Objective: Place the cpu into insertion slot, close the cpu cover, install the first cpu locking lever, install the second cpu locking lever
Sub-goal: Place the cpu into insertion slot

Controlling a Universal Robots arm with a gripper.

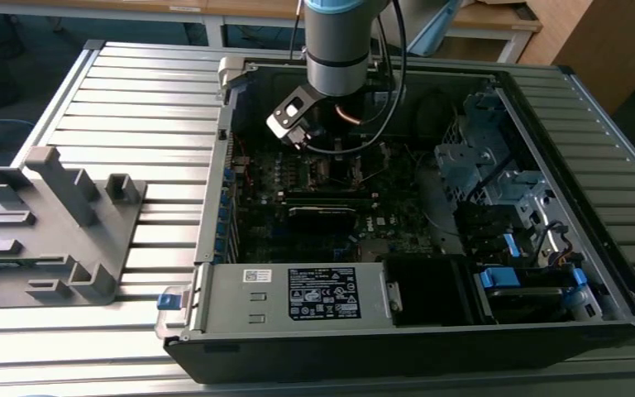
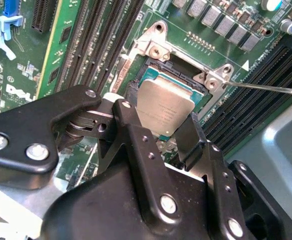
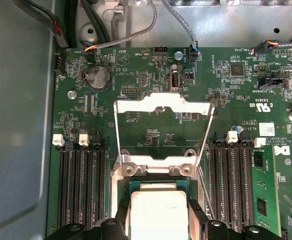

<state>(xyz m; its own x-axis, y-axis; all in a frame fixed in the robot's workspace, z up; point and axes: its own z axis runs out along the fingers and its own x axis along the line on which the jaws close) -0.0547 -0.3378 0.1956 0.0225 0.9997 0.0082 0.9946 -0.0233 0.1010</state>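
My gripper (image 2: pixel 161 120) is down inside the open computer case (image 1: pixel 202 248), over the motherboard's insertion slot (image 2: pixel 158 50). Its two black fingers (image 2: pixel 130 117) are part open on opposite sides of the cpu (image 2: pixel 163 102), a flat grey-topped square that lies within the slot's frame. I cannot tell whether it is fully seated. In the first wrist view the cpu (image 3: pixel 158 207) sits between the gripper (image 3: pixel 159 215) fingers, and the cpu cover (image 3: pixel 161 101) stands open and upright behind it. A thin locking lever (image 2: pixel 271 88) sticks out beside the slot, unlatched.
Black memory slots (image 3: pixel 83 185) flank the slot on both sides. Cables (image 3: pixel 181 20) run along the case's back wall. The power supply (image 1: pixel 295 294) and drive bays with blue tabs (image 1: pixel 505 277) fill the case's near side. A grey fixture (image 1: pixel 59 223) stands on the slatted table (image 1: pixel 141 107) at the exterior view's left.
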